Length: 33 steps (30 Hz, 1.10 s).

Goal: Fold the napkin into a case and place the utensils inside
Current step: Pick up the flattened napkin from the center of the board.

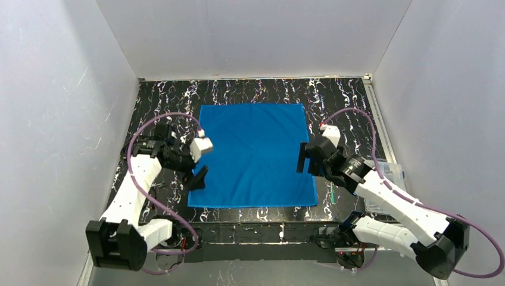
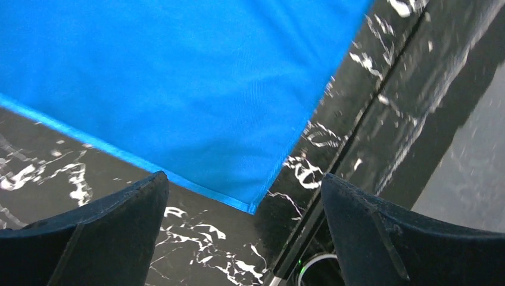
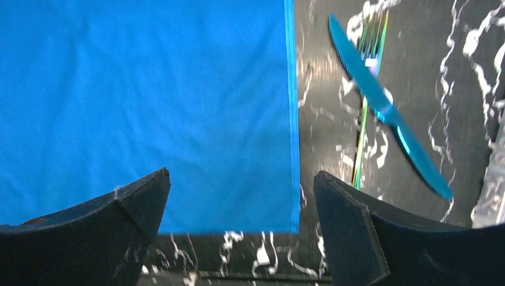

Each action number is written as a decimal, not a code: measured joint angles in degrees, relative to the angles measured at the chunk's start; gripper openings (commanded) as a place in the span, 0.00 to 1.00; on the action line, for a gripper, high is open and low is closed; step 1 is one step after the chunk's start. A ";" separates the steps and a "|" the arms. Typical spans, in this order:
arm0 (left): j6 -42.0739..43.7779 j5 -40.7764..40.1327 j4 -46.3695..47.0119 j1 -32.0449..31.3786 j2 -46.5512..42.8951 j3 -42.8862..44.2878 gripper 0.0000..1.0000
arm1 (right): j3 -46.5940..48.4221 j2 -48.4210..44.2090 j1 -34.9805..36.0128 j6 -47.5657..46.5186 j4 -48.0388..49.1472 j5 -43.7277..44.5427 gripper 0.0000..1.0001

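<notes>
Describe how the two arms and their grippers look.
The left arm and right arm have white shells with black joints. A purple cable loops along each. The left gripper and right gripper are black, with a white block behind each; their fingers are broad, dark wedges.

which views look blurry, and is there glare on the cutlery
right wrist: the knife and fork are soft and slightly smeared, with a bright sheen on the knife; left wrist: the napkin is fairly sharp; top external: even light, faint shadows.
</notes>
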 measured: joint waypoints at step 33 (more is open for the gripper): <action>20.87 -24.63 14.49 -15.13 -2.32 -24.39 0.35 | -20.92 0.63 8.61 6.32 10.43 -9.99 0.93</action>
